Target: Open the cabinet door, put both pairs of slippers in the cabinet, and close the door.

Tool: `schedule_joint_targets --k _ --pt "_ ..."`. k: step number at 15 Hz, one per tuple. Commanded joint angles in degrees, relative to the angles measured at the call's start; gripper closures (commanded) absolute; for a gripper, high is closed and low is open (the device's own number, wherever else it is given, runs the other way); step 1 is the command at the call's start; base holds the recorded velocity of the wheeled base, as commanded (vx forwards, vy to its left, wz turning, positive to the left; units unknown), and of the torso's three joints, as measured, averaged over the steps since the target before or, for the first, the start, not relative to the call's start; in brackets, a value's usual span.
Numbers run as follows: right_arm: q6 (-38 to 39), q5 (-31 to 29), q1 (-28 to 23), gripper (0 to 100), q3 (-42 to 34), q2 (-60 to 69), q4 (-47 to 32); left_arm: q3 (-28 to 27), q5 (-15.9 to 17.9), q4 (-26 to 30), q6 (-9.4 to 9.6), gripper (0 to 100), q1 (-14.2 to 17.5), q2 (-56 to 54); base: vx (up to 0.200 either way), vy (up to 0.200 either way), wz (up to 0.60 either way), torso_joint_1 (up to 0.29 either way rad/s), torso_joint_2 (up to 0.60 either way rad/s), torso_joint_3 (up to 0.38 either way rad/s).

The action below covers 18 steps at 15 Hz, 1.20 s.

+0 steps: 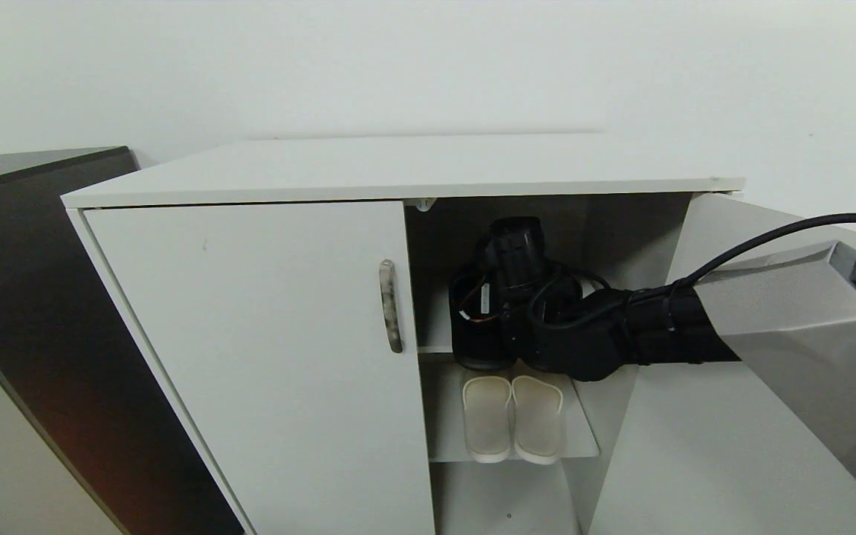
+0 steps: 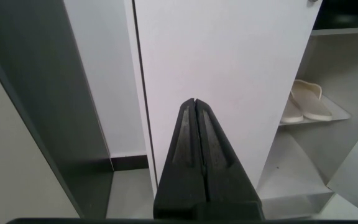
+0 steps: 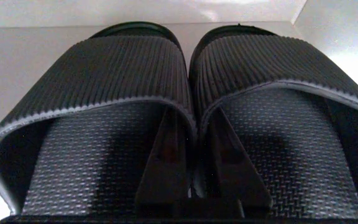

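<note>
Right gripper (image 3: pixel 194 140) clamping black slippers (image 1: pixel 476 345) by inner edges, holding them at cabinet (image 1: pixel 398 167) upper shelf (image 1: pixel 434 331); white slippers (image 1: pixel 511 416) lying beneath; left gripper (image 2: pixel 195 109) fingers pressing together

This looks to me like a home entryway, or a mock-up of one. A white shelved cabinet (image 1: pixel 398 167) holding cream slippers (image 1: pixel 513 416) and black slippers (image 1: pixel 476 353) stands against a blank wall (image 1: pixel 428 67), a dark panel (image 1: pixel 64 334) on its left.
</note>
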<state>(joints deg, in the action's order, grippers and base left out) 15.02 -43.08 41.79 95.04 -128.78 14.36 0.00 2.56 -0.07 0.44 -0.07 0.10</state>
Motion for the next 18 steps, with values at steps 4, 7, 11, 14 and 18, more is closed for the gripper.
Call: schedule_joint_targets --k 4,7,11,14,18 --pt "0.1 -0.07 -0.04 100 -0.03 -0.86 0.05 0.0 -0.01 -0.01 0.0 100 -0.01 -0.01 0.0 0.0 0.0 0.0 0.0 0.0" --pt "0.1 -0.07 0.13 0 -0.38 -0.51 -0.03 0.0 -0.01 -0.01 0.0 100 -0.01 -0.01 0.0 0.0 0.0 0.0 0.0 0.0" --pt "0.27 -0.6 1.98 0 -6.53 4.86 0.49 0.0 -0.01 -0.01 0.0 100 -0.01 -0.01 0.0 0.0 0.0 0.0 0.0 0.0" --pt "0.8 -2.97 5.5 0 -14.79 11.97 0.84 0.0 -0.01 -0.01 0.0 100 -0.01 -0.01 0.0 0.0 0.0 0.0 0.0 0.0" --pt "0.36 -3.85 11.38 0 -30.35 18.92 9.99 0.0 -0.01 -0.01 0.0 100 -0.01 -0.01 0.0 0.0 0.0 0.0 0.0 0.0"
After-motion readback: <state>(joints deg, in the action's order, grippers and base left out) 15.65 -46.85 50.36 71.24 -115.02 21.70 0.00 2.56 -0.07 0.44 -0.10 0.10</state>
